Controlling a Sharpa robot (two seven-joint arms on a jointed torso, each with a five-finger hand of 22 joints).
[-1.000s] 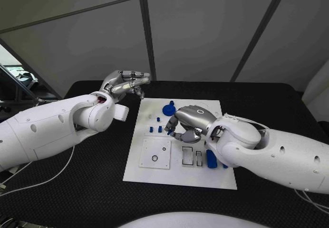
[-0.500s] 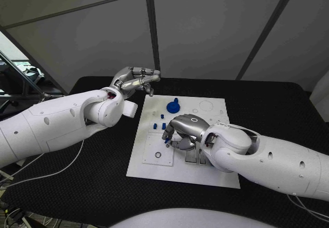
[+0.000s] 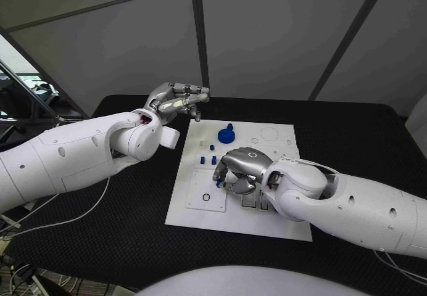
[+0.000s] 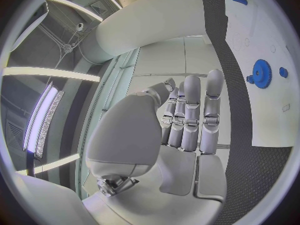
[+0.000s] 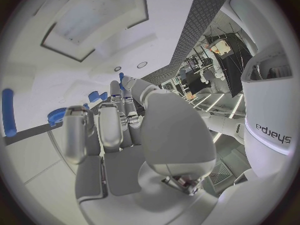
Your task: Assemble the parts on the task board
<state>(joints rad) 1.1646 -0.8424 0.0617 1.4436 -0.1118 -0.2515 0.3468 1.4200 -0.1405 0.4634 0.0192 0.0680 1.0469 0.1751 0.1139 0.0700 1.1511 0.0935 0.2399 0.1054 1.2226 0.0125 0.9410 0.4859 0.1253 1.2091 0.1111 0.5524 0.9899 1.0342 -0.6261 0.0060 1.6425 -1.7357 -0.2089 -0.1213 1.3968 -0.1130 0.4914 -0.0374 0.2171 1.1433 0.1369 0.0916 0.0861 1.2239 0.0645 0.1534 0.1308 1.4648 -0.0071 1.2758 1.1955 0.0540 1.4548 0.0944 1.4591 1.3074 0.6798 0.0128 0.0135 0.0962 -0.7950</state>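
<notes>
Task board (image 3: pixel 271 222): smooth matt white plate, plastic-looking. Blue gear (image 3: pixel 226 133) and small blue parts (image 3: pixel 209 160): plain moulded plastic, slight sheen. Table (image 3: pixel 356 132): black, matt, finely textured weave-like surface. Left hand (image 3: pixel 177 100) and right hand (image 3: pixel 239 169): brushed silver metal, satin finish, softly reflective. Arm shells (image 3: pixel 80 154): glossy white plastic, smooth. Cable (image 3: pixel 76 209): white, smooth sheath.

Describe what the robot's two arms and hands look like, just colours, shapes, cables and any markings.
Both arms are bulky, smooth white shells with small dark holes. The left hand and right hand are silver metal with segmented fingers. A thin white cable hangs beneath the left arm. The right arm has a thin cable looped near the wrist. The right wrist view shows dark lettering on a white shell, reversed.
</notes>
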